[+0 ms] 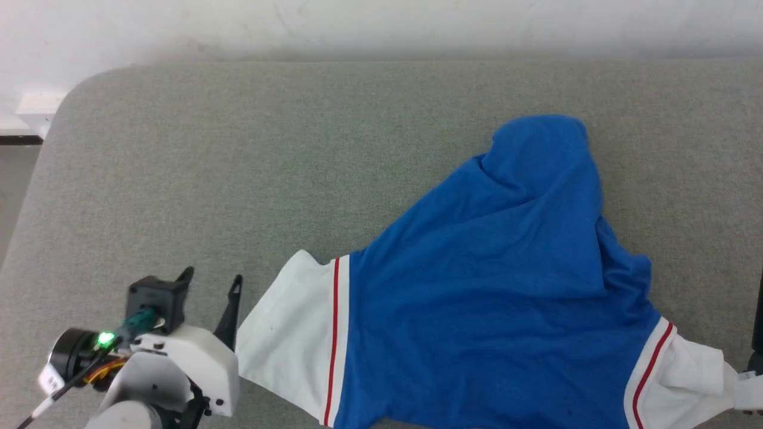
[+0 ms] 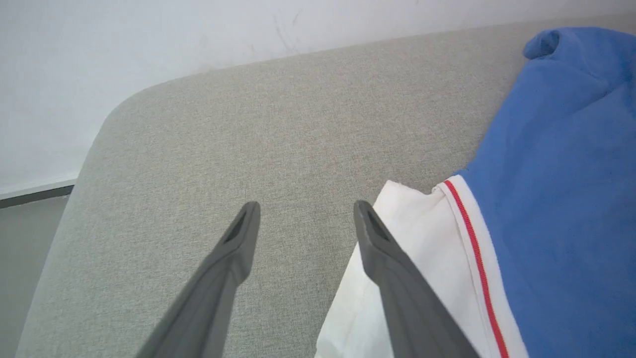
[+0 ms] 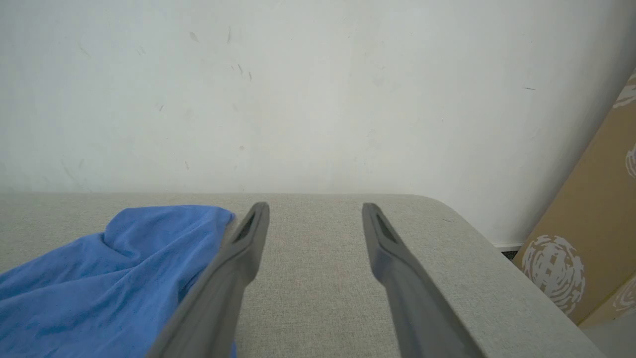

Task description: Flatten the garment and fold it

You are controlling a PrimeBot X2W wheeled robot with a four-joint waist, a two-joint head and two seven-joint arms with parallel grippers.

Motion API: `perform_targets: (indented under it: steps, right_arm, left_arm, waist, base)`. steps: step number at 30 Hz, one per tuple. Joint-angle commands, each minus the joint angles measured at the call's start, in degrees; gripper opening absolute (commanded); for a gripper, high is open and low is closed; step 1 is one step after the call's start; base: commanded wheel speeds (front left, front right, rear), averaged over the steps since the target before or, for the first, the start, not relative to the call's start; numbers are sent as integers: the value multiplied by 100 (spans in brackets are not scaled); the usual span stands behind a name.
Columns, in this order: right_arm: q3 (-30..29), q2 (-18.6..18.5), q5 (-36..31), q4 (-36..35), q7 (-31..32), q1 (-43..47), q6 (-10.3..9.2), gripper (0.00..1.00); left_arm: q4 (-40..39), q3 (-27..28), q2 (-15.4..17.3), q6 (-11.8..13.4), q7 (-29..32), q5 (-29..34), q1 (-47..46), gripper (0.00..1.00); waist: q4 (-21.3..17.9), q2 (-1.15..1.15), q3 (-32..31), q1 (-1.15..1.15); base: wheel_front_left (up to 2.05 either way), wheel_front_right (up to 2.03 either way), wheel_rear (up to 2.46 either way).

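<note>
- Lying rumpled on the grey table (image 1: 238, 149) is the garment (image 1: 477, 286).
- Spread and empty, the left end effector (image 1: 213, 277) stands just beside the garment's white sleeve (image 1: 286, 333).
- Spread too, the right end effector (image 3: 315, 206) stands beside the garment.

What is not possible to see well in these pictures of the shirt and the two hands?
Shirt, near edge: cut off by the bottom edge of the head view.
Shirt's underside: hidden by its own cloth in every view.
Far end of the shirt: bunched, so its own folds hide the edge, head view.
Right hand: cut off by the right edge of the head view.
</note>
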Motion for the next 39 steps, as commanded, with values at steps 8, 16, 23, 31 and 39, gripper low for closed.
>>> perform_targets:
  steps: [8, 16, 23, 31, 39]
  right_arm:
    - [29, 15, 17, -31, -68, -189, -4, 100]
    - [-4, 15, 32, -3, -99, -265, -4, 100]
    - [10, 15, 25, -62, -75, -316, -4, 100]
    - [17, 15, -53, -147, -13, -340, -4, 100]
    - [807, 15, 117, -209, 723, -415, -4, 100]
  left_arm:
    - [650, -790, 124, -798, 1006, 445, -972, 100]
    - [1341, -1161, -55, -1570, 1501, 140, -1337, 100]
    - [2107, -1339, -131, -1898, 1740, -19, -1418, 60]
    - [1921, -646, -548, -1559, 711, -558, -1213, 0]
    - [1215, 176, -618, -860, -313, -901, -484, 0]
  waist:
    - [-251, 0, 350, 0]
    - [-408, 0, 489, 0]
    - [-470, 0, 586, 0]
    - [-414, 0, 582, 0]
    - [-417, 0, 461, 0]
  base:
    - [0, 0, 0]
    - [0, 0, 0]
    - [0, 0, 0]
    - [0, 0, 0]
    - [0, 0, 0]
